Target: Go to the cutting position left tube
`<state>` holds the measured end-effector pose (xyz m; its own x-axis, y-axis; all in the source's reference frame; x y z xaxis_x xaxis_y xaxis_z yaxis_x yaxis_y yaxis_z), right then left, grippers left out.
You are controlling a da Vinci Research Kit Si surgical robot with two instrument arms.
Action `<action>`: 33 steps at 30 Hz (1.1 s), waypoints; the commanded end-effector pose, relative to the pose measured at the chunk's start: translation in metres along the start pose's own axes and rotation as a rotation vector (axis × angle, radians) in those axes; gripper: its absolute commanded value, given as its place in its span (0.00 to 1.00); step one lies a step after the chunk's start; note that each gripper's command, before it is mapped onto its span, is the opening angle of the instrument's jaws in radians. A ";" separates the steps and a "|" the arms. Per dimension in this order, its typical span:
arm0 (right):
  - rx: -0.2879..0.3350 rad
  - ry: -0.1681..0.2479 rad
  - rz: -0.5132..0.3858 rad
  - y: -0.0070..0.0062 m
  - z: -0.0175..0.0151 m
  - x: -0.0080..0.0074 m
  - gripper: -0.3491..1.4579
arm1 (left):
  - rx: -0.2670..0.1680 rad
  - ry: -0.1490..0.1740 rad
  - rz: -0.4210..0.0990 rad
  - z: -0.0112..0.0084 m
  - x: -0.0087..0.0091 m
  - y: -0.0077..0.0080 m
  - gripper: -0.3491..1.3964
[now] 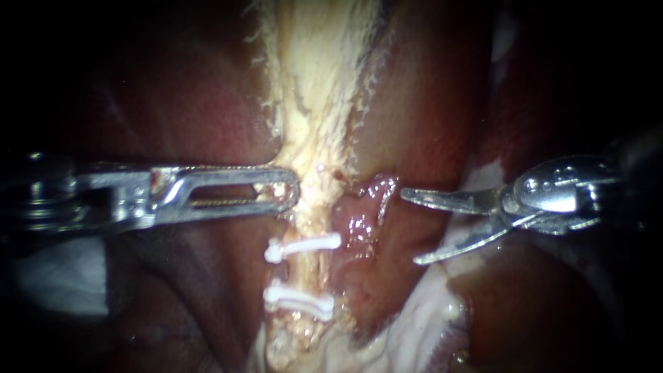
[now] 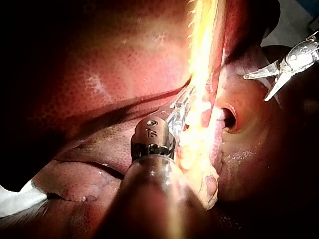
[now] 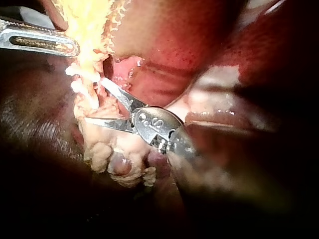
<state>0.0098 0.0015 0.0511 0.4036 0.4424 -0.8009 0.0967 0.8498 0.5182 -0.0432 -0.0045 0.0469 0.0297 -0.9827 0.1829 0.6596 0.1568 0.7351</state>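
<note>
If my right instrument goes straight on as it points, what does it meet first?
Probably the pink tissue lump, just before the clipped pale tube; depth is unclear.

Strong light floods the middle while the edges sink into darkness. A crumpled white cloth (image 2: 15,199) and a pale grey-blue backdrop (image 2: 299,17) show beyond.
</note>
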 end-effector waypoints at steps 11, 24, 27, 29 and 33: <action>0.116 -0.056 0.036 -0.0026 0.0045 -0.0026 0.99 | -0.005 0.003 -0.005 -0.0046 -0.0010 -0.0005 0.00; 0.203 -0.061 0.108 -0.0032 0.0130 -0.0044 0.99 | -0.007 -0.014 -0.008 -0.0072 -0.0011 -0.0007 0.00; 0.212 -0.068 0.115 -0.0029 0.0142 -0.0049 0.99 | -0.007 -0.014 -0.008 -0.0073 -0.0011 -0.0008 0.00; 0.214 -0.071 0.119 -0.0027 0.0149 -0.0052 0.99 | -0.007 -0.014 -0.008 -0.0073 -0.0010 -0.0009 0.00; 0.212 -0.077 0.129 -0.0023 0.0157 -0.0058 0.99 | -0.008 -0.015 -0.009 -0.0074 -0.0010 -0.0010 0.00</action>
<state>0.0216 -0.0074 0.0594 0.4932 0.5127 -0.7028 0.2265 0.7044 0.6727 -0.0384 -0.0044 0.0411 0.0127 -0.9825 0.1861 0.6654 0.1472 0.7318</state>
